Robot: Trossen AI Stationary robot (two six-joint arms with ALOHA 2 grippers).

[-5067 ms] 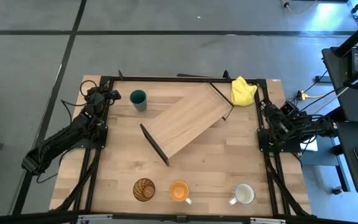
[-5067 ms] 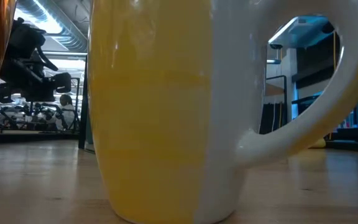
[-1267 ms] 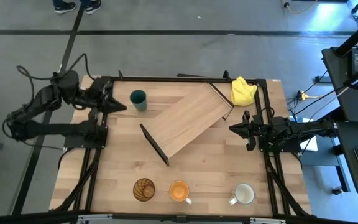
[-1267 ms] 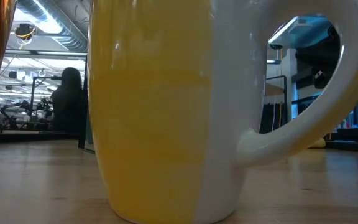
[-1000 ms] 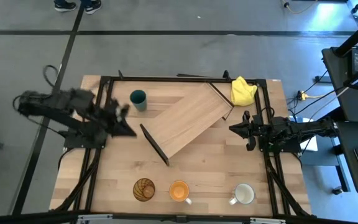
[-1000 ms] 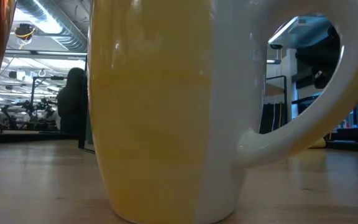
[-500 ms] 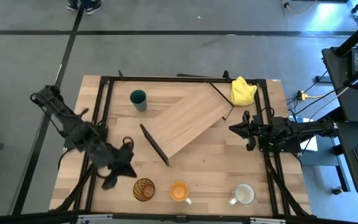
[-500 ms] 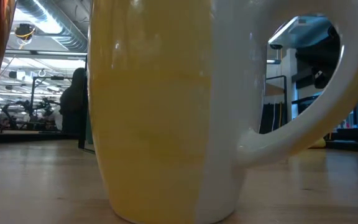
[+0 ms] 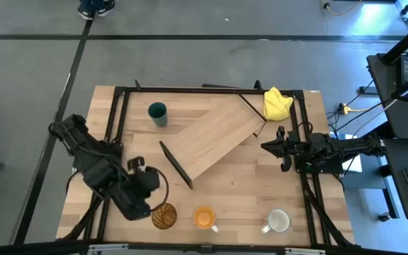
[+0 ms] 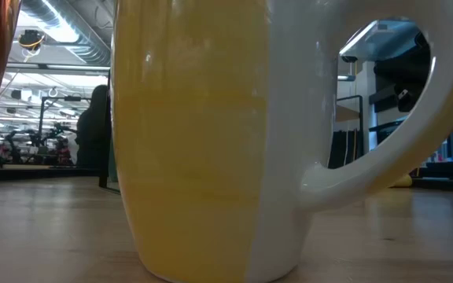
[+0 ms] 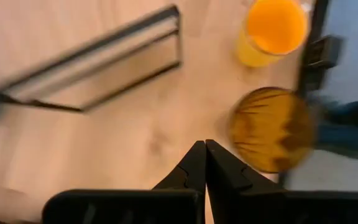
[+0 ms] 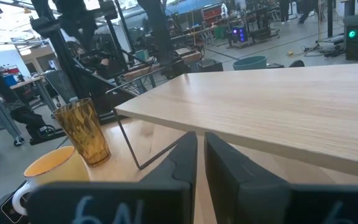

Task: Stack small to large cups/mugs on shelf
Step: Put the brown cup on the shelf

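The amber ribbed glass (image 9: 163, 215), orange mug (image 9: 204, 217) and white mug (image 9: 278, 221) stand upright in a row near the table's front edge. The dark teal cup (image 9: 157, 112) stands at the far left. The light-wood shelf (image 9: 214, 137) lies slantwise on the table's middle. My left gripper (image 9: 142, 206) is shut and empty just left of the amber glass (image 11: 272, 127), above the table. My right gripper (image 9: 268, 146) is shut and empty at the table's right edge, pointing at the shelf (image 12: 278, 106). The orange mug (image 10: 195, 141) fills the low view.
A yellow cloth (image 9: 276, 103) lies at the far right corner. A black frame rail (image 9: 119, 127) runs along the table's sides. A person (image 10: 93, 126) stands in the room behind, and feet (image 9: 91, 10) show beyond the far edge.
My left arm has swung from the table's left side toward the near edge, and its gripper now hangs beside the amber glass. The cups and the shelf have stayed where they were.
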